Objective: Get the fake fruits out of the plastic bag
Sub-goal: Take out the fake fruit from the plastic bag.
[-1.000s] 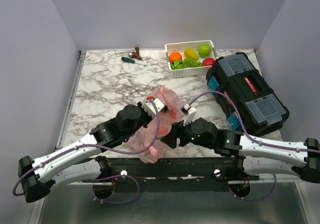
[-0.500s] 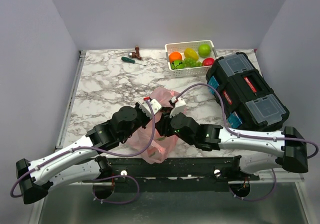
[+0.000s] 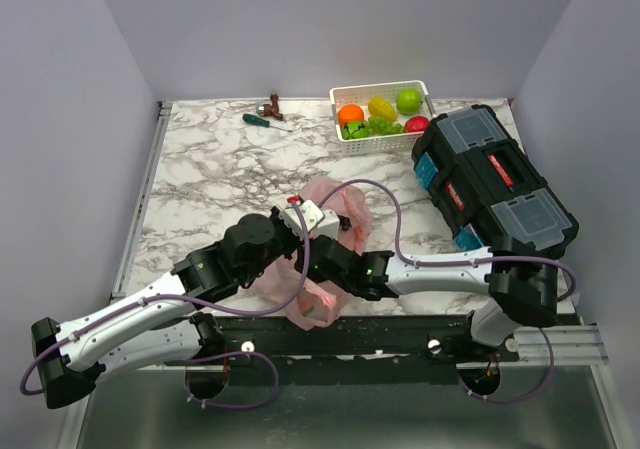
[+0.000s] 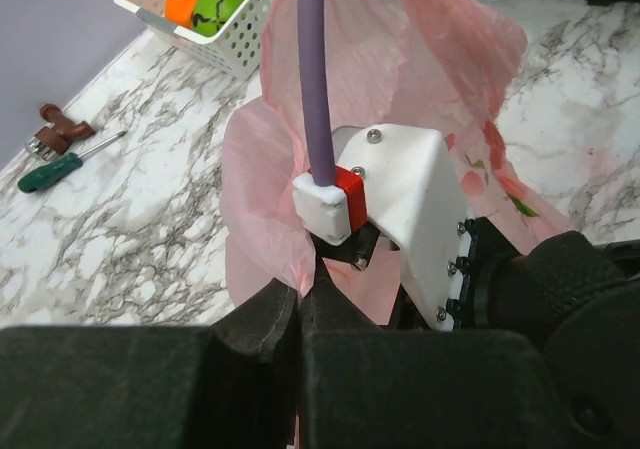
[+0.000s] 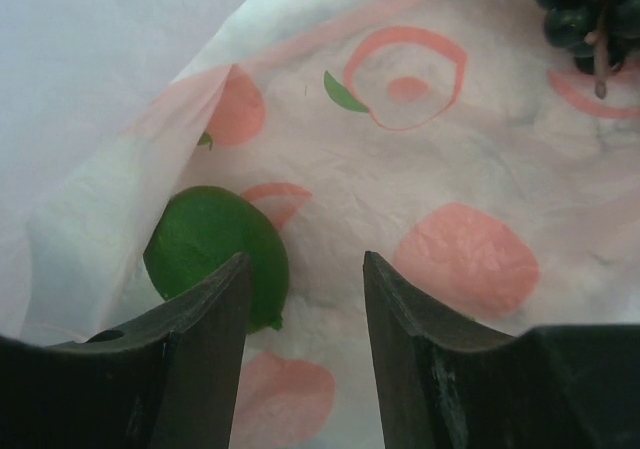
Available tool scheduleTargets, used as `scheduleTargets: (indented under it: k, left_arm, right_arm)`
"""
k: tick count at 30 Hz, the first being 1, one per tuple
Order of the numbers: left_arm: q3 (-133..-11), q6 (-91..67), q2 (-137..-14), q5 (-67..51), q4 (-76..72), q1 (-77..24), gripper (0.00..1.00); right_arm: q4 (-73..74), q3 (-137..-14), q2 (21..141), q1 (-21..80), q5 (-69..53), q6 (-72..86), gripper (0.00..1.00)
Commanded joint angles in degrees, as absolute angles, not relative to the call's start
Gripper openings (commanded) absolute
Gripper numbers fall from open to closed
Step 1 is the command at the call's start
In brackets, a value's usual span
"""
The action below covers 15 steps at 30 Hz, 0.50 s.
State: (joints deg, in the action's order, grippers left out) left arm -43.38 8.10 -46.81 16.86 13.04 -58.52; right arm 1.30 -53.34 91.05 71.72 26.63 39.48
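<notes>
Your right arm stretches farther left than a second ago. Right tool (image 5: pixel 305 269) is now inside the plastic bag (image 3: pixel 347 205), jaws apart and empty, green fruit (image 5: pixel 205 239) beside it, dark grape bunch (image 5: pixel 585 9) beyond. Left tool (image 4: pixel 300 304) is pinched shut on the bag's rim well above the worktop.

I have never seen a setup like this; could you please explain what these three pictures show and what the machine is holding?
The machine is a left arm and a right arm, bolted at the near edge of a marble table. One picture looks down from above and behind them; the other two come from a camera on each wrist. On it lie a pink plastic bag, a white basket of fake fruits, a screwdriver and a black toolbox. The left gripper is shut on the bag's thin film. The right gripper is open inside the bag, holding nothing, next to a green fruit; a dark grape bunch lies nearby.
</notes>
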Motion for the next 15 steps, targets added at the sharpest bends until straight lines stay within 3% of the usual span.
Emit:
scheduleTargets:
  k: [1, 9, 15]
  left_arm:
    - [-44.2, 7.1, -45.8, 15.2, 13.3, -59.0, 0.00]
    - [-44.0, 7.1, -46.1, 15.2, 13.1, -59.4, 0.00]
    - [-44.0, 6.9, -46.1, 15.4, 13.4, -60.2, 0.00]
  right_arm:
    - [-6.8, -53.3, 94.0, 69.6, 21.0, 40.4, 0.52]
    - [-17.2, -51.8, 97.6, 69.4, 10.2, 35.3, 0.61]
    - [-20.3, -51.3, 99.8, 69.4, 7.3, 33.3, 0.77]
